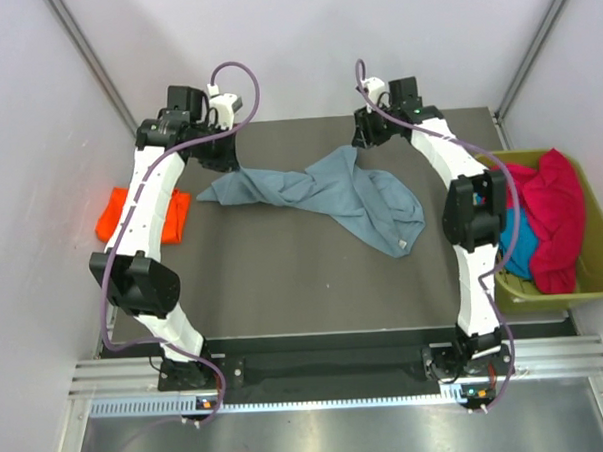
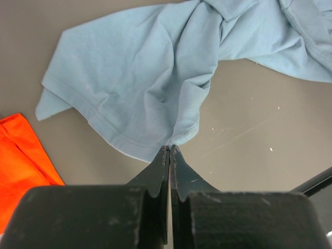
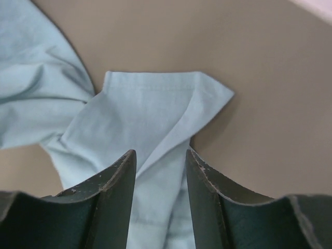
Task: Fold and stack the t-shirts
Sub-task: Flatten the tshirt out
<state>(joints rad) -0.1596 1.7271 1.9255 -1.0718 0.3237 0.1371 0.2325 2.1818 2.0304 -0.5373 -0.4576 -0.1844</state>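
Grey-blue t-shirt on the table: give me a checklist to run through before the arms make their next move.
1. Left tool pinching the grey-blue t-shirt at its hem: ok, shut with cloth gathered into the tips.
2. Right tool gripping the shirt: not ok, it stands open astride a sleeve fold.
3. Shirt spread flat for folding: not ok, twisted and bunched mid-table.
4. Orange-red t-shirt out of the way: ok, it lies apart at the left table edge.
5. Crimson-pink t-shirt and teal t-shirt waiting in the olive-green bin: ok.
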